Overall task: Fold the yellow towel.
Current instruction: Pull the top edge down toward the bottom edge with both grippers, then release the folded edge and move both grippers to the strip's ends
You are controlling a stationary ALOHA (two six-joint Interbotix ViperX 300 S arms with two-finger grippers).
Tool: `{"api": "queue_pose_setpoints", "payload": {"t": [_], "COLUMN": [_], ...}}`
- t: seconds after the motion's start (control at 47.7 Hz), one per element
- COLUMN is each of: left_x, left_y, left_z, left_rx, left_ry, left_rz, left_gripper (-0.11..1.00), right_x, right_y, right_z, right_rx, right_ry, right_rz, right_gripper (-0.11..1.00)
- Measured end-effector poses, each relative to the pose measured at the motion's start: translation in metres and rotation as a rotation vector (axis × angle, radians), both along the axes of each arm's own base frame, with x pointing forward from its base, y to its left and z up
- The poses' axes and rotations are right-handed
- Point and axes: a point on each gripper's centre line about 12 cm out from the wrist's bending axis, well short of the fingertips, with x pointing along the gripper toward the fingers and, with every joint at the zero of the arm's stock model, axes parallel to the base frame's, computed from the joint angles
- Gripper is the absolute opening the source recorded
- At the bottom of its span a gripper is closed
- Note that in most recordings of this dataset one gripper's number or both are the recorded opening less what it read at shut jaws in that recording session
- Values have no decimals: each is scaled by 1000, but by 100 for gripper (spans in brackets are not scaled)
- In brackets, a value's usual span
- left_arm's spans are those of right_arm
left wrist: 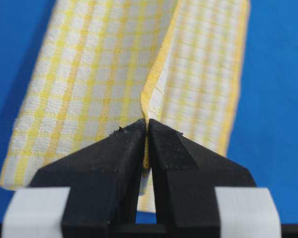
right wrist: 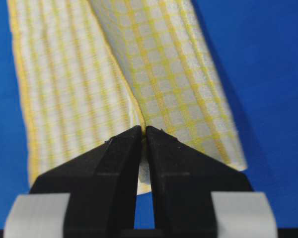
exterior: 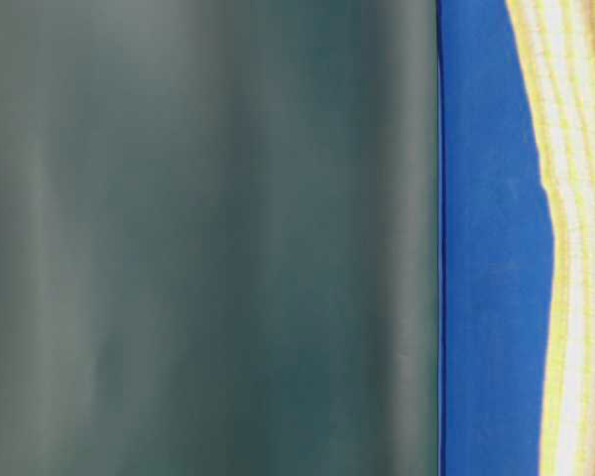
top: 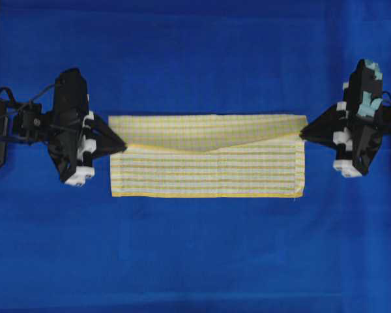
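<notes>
Left gripper (left wrist: 147, 130) pinching yellow towel (top: 208, 156) hem | right gripper (right wrist: 143, 133) pinching other end of same hem | towel's long axis is stretching between both claws

No text, label, brand, number or sign can be read in any view.

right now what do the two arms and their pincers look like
Both arms are black with white blocks at the finger bases. Each pincer, left and right, has wedge-shaped black fingers with textured pads. Thin black cables run on the left arm; the right carries pale teal pieces.
</notes>
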Motion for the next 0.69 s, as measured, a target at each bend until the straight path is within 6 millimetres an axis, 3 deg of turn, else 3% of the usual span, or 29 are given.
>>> {"api": "queue_pose_setpoints", "payload": {"t": [0.398,0.692], "left_x": [2,4], "left_y": [-25,-27], "left_z": [2,-3], "left_rx": [-36,-26], "left_ry": [2,20], "left_rz": [-64,-75], "left_gripper": [2,2], "right_x": [4,13], "right_y": [23,26], "right_z": [-10,-15], "right_rx": [32,33], "right_ry": [45,73], "right_rz": [69,75], "right_gripper": [5,5]}}
